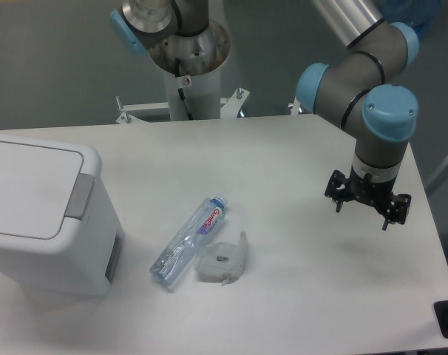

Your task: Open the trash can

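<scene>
The trash can (39,222) is a large white boxy bin at the left edge of the table. Its flat white lid (24,188) lies closed. A grey rectangular push tab (79,197) sits on the rim on its right side. My gripper (368,211) hangs above the right side of the table, far to the right of the bin. Its black fingers point down and stand apart with nothing between them.
A clear plastic bottle (188,240) with a blue cap lies on the table between the bin and the gripper. A small white plastic piece (222,262) lies right of it. The arm's base column (187,74) stands at the back. The table's right edge (438,244) is close to the gripper.
</scene>
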Robot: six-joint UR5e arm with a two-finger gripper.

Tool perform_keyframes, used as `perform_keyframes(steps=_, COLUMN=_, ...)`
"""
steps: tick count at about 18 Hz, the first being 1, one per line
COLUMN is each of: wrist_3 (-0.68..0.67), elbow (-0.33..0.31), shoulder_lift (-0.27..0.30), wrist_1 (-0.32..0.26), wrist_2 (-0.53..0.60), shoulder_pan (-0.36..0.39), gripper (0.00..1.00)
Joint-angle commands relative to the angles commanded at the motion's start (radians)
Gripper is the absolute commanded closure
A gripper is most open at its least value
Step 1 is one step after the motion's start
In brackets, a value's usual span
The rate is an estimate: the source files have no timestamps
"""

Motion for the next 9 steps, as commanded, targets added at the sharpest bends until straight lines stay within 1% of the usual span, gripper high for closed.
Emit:
perform_keyframes(steps=5, wrist_3=0.000, elbow=0.002, shoulder_lift=0.003, wrist_1=0.005, wrist_2=-0.005, shoulder_pan=0.002, gripper=0.00)
perform_keyframes(steps=7, wrist_3=-0.002, elbow=-0.015, shoulder_lift=-0.002, wrist_1=0.038, wrist_2=-0.003, shoulder_pan=-0.002, gripper=0.00)
perform_keyframes(steps=8, wrist_3=-0.009, elbow=-0.040, shoulder_lift=0.003, wrist_1=0.070, wrist_2=-0.002, shoulder_pan=-0.002, gripper=0.00)
perform_keyframes(steps=9, wrist_3=-0.032, elbow=-0.073, shoulder_lift=0.018, wrist_1=0.119, wrist_2=-0.008, shoulder_pan=-0.002, gripper=0.00)
